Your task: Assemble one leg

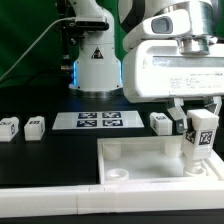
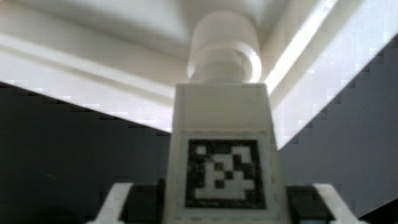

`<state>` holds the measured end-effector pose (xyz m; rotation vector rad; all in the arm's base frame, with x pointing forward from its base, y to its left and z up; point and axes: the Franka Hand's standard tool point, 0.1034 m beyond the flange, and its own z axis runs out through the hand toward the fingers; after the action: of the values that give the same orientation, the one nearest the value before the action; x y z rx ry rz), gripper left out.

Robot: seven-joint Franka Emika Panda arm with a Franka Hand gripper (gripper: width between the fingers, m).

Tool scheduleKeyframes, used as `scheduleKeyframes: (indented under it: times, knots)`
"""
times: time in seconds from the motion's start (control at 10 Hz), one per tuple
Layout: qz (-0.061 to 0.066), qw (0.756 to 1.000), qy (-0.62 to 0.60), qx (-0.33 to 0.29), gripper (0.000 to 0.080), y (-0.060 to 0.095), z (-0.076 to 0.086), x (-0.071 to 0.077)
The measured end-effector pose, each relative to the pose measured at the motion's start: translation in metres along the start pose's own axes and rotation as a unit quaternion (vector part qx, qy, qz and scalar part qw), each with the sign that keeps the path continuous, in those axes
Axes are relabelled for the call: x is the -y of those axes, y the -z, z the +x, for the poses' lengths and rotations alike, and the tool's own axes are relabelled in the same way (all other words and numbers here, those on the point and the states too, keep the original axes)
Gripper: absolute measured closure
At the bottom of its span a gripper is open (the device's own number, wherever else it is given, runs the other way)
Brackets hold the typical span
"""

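Black worktop (image 1: pixel 40 160), with a white tray-like tabletop (image 1: pixel 150 152) at its front. The gripper (image 1: pixel 201 120) has its fingers (image 2: pixel 121 208) clamped on one leg (image 1: pixel 203 140), upright over the tray's corner on the exterior view's right — likely the insertion step. Next it needs a straight descent into that corner socket; whether it is seated I cannot tell. The tray holds nothing else — three spare legs (image 1: pixel 34 125) lie beyond it.

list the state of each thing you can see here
gripper: shut on the held leg
held leg: upright, lower end down at the tray; seated or not, cannot tell
tray: lying flat on the table
loose legs: lying on the table, not held
marker board: flat on the table
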<state>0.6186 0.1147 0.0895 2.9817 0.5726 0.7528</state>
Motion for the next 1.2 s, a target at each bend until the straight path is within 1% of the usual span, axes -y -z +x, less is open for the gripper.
scheduleKeyframes:
  times: [0.1,0.5,0.7,1.2]
  knots:
    - [0.001,1.000,0.002,-0.005,0.0504,-0.001,0.000,0.002]
    - [0.002,1.000,0.004,0.002,0.0504,-0.010,-0.007,0.005]
    - [0.002,1.000,0.007,0.006,0.0504,-0.014,-0.011,0.003]
    - [0.001,1.000,0.005,0.006,0.0504,-0.014,-0.011,-0.001]
